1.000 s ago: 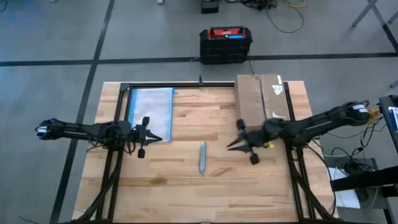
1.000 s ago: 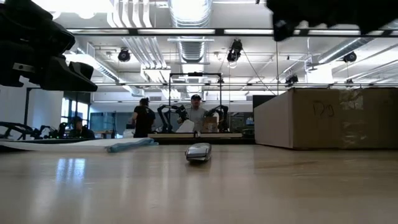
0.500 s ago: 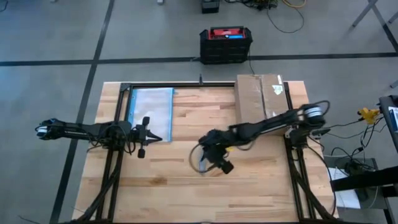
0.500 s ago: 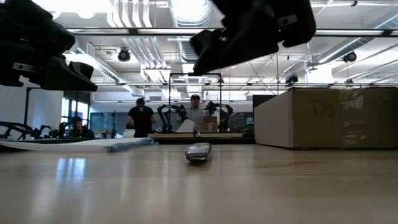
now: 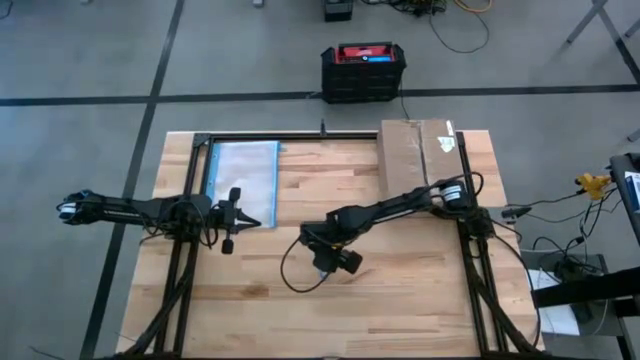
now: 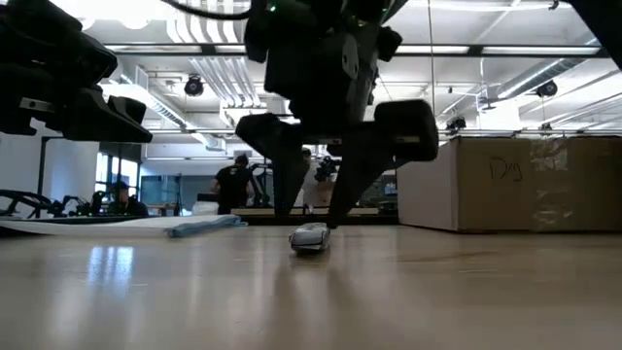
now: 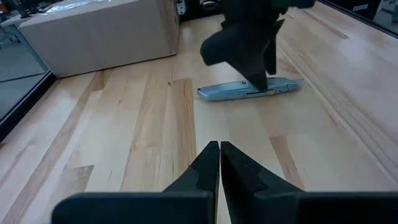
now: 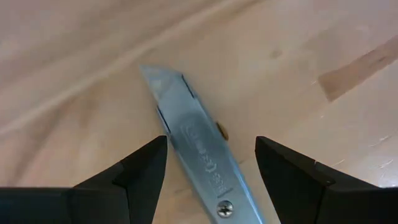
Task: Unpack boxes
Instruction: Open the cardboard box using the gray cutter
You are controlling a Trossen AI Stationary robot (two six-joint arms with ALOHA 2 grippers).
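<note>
The left gripper (image 5: 243, 222) is waiting at the left side of the table (image 5: 400, 310) with its fingers pressed together, holding nothing. Just beside it, farther back on the table, the clear plastic bag (image 5: 244, 170) is lying flat.

Toward the middle, the right gripper (image 8: 210, 163) is hanging over the utility knife (image 8: 199, 160) with its fingers (image 8: 140, 168) spread, one on each side of the metal handle and touching neither side as far as the wrist view shows. The step in hand looks like picking the knife up (presumably for the tape). Doing it well means lowering straight until the fingertips are nearly meeting the wood, keeping the handle centred in the gap, then closing across its narrow width, well behind the pointed blade end.

The cardboard box (image 5: 420, 155) is sitting closed behind and to the right of this gripper, at the far right corner.
</note>
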